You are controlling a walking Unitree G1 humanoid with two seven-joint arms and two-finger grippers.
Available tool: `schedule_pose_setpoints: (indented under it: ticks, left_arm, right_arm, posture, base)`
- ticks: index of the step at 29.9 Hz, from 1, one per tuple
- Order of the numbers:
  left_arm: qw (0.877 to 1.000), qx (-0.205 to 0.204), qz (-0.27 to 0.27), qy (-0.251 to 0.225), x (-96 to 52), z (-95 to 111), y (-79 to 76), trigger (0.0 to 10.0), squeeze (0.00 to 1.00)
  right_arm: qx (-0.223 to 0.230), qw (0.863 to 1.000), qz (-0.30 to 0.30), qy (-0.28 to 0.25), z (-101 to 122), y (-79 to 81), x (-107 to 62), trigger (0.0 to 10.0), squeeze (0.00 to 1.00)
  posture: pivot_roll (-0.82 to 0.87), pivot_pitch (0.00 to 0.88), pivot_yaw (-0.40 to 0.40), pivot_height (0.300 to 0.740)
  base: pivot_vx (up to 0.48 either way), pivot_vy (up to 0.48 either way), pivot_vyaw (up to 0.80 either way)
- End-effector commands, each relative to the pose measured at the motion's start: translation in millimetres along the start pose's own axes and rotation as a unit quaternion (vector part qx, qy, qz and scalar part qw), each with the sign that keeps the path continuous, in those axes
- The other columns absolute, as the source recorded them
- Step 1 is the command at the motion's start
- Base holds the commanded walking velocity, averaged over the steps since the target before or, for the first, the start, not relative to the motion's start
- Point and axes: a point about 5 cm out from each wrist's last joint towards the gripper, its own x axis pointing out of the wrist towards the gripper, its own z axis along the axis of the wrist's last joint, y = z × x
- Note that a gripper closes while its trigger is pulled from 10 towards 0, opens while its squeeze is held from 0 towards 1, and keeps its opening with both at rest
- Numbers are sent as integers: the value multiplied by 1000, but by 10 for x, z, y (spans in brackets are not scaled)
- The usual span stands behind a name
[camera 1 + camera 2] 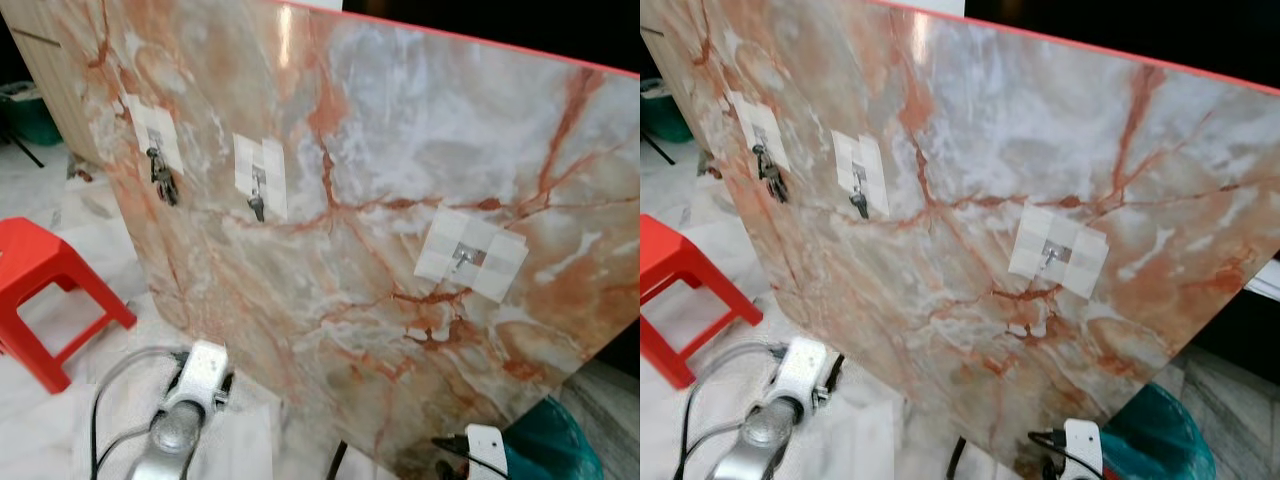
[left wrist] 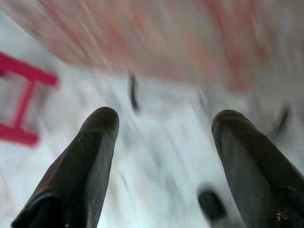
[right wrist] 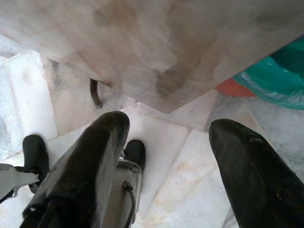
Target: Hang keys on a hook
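Observation:
A marbled panel (image 1: 400, 130) leans in front of me with three small metal hooks taped to it. A dark bunch of keys (image 1: 165, 187) hangs from the left hook (image 1: 155, 155). Something small and dark, perhaps a key (image 1: 257, 208), hangs from the middle hook (image 1: 259, 180). Nothing hangs from the right hook (image 1: 466, 257). My left arm (image 1: 190, 400) and right arm (image 1: 487, 450) are low, below the panel. The left gripper (image 2: 164, 121) is open with nothing between its fingers, in a blurred view. Over the floor, the right gripper (image 3: 171, 128) is open too and holds nothing.
A red plastic stool (image 1: 40, 290) stands on the white marble floor (image 1: 250, 440) to the left. A teal bag or bin (image 1: 555, 440) sits by the panel's lower right corner. Grey cables (image 1: 105, 400) loop near my left arm.

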Motion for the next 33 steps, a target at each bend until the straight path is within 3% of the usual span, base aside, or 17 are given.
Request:
schedule_pose_setpoints:
  ticks: [1, 3, 7, 9, 11, 21, 33]
  left_arm:
    - [999, 32, -7, 19, 21, -73, -44, 10000, 0]
    - [998, 44, -9, 40, 20, -170, -65, 10000, 0]
    - [993, 5, -7, 116, -45, -494, -154, 10000, 0]
    - [986, -72, -1, 151, -88, -629, -207, 10000, 0]
    - [978, -115, 17, 172, -112, -694, -210, 10000, 0]
    - [982, -65, 1, 179, -152, -773, -287, 10000, 0]
    - [981, -69, 9, 184, -155, -785, -267, 10000, 0]
  right_arm:
    - [0, 1000, -6, 2, -4, -25, -3, 10000, 0]
    - [0, 1000, -6, 3, -9, -22, -3, 10000, 0]
    - [1, 1000, -7, 4, -19, -12, -3, 10000, 0]
    - [1, 1000, -9, 5, -24, -12, -3, 10000, 0]
    - [3, 1000, -11, 5, -26, -13, -3, 10000, 0]
    - [6, 1000, -13, 4, -40, -13, -5, 10000, 0]
    - [11, 1000, -14, 2, -16, -2, 0, 10000, 0]
  posture:
    - [-6, 0, -73, 740]
    - [-3, 0, -68, 740]
    - [-8, 0, -64, 740]
    - [-15, 0, -58, 740]
    - [-16, 0, -57, 740]
    - [-14, 0, -50, 740]
    - [-25, 0, -44, 740]
  base:
    - [0, 0, 0]
    - [0, 0, 0]
    - [0, 0, 0]
    - [0, 0, 0]
    - [0, 0, 0]
    - [0, 0, 0]
    - [0, 40, 0]
